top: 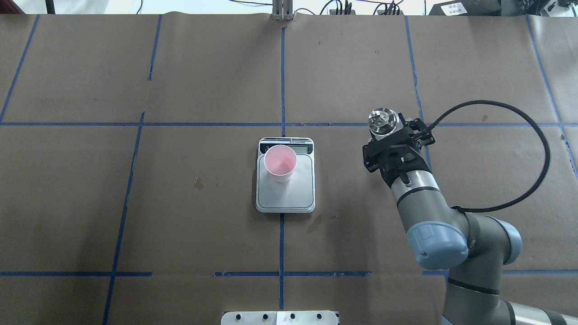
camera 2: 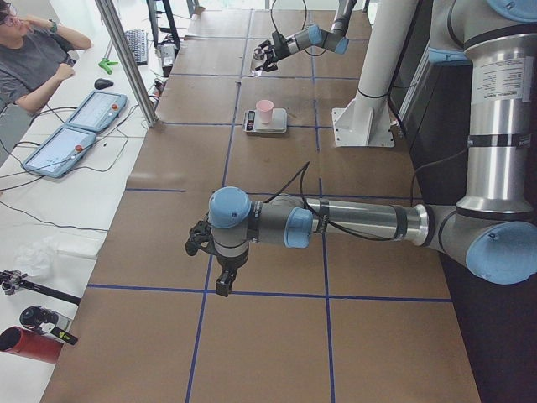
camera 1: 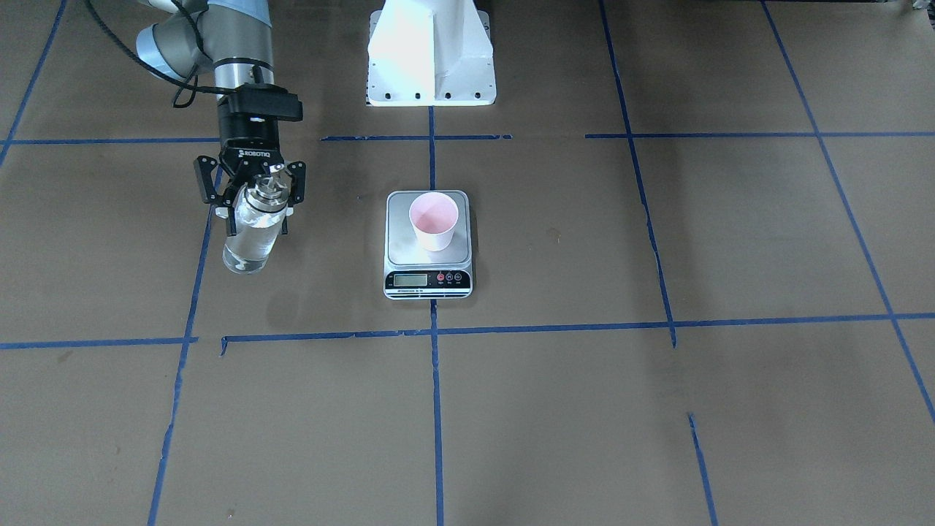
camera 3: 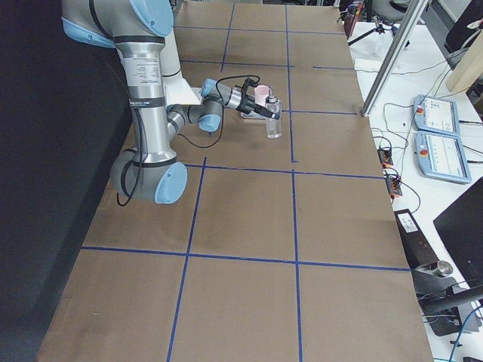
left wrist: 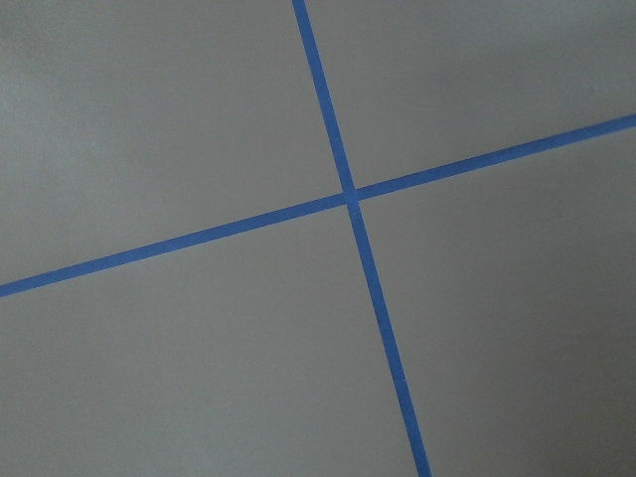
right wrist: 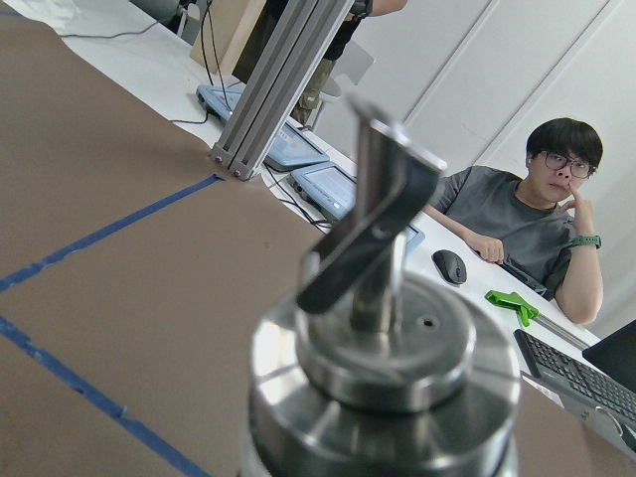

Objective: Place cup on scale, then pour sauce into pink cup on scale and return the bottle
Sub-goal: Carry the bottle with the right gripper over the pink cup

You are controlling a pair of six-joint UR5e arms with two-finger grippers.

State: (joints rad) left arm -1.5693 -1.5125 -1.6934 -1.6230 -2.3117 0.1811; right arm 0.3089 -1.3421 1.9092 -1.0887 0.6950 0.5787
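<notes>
Overhead exterior: right gripper (top: 388, 131) tight around bottle (top: 382, 121), well clear of scale (top: 293, 198) and cup (top: 280, 163); left gripper (camera 2: 216, 273) unreadable.

Soft, even room light from above; I see no hard shadows on my screens.

The brown table (top: 203, 67) is lit evenly, with a cool and rather flat colour. In the front-facing view the white robot base (camera 1: 431, 51) is bright but keeps its detail, and the bottle (camera 1: 252, 234) throws only a faint, wide shadow on the paper. The scale (camera 1: 428, 248) shows a mild sheen on its steel, no strong glare. In the right wrist view the bottle's cap is very near the lens and its lower part is blurred, while the person (right wrist: 537, 224) behind looks sharper. The left wrist view is soft and slightly grainy. In the exterior right view the left edge is nearly black.
</notes>
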